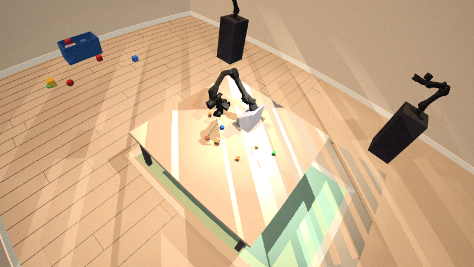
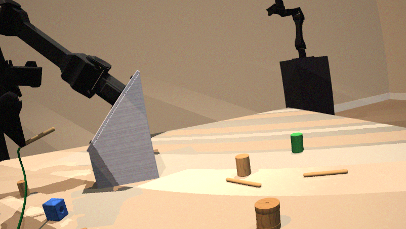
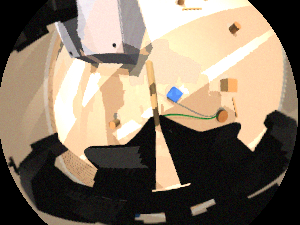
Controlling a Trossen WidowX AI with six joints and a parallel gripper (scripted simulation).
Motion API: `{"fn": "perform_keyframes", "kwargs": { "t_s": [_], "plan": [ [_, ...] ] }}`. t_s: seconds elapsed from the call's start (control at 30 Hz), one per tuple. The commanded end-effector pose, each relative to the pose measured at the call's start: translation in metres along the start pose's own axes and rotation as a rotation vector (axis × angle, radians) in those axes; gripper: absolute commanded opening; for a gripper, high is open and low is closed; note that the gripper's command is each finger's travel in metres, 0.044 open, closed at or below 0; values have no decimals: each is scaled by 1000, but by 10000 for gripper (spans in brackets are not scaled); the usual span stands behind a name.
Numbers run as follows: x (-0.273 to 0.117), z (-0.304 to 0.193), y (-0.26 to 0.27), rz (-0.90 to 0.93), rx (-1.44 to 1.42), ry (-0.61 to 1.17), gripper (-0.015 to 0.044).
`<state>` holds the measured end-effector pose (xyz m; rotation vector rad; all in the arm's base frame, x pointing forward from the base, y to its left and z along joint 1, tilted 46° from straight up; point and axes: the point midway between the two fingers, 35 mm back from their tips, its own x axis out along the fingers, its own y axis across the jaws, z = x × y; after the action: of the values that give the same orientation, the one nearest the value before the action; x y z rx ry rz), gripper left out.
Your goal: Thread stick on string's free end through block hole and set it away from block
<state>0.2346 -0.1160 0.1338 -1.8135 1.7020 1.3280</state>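
My gripper [image 1: 217,114] [image 2: 22,145] [image 3: 155,119] is shut on the wooden stick [image 2: 40,136] [image 3: 151,79] and holds it above the table. The stick juts from the fingertips and, in the exterior view, slants upward to the right. The green string [image 1: 213,129] [image 2: 25,182] [image 3: 190,116] hangs from the stick's held end and runs to the round wooden button [image 1: 207,137] [image 3: 222,116]. The blue block [image 1: 221,127] [image 2: 55,210] [image 3: 174,94] stands on the table, apart from the gripper, with a round hole in one side face. The string passes beside the block.
The arm's grey base stand [image 1: 250,120] [image 2: 127,133] rises near the block. A wooden cube [image 1: 216,141] [image 3: 229,85] lies near the button. A small wooden cylinder [image 1: 209,114] [image 2: 23,188] stands near the gripper. Two loose sticks, a green cylinder [image 1: 273,153] [image 2: 296,142] and wooden cylinders lie farther off.
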Motion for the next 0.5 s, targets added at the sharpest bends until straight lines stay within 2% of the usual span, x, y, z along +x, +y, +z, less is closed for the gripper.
{"fn": "perform_keyframes", "kwargs": {
  "t_s": [0.0, 0.47],
  "plan": [
    [-2, 1, -2, 10, -148, -9, 0],
    [-11, 2, -6, 31, -687, -27, 0]
  ]
}}
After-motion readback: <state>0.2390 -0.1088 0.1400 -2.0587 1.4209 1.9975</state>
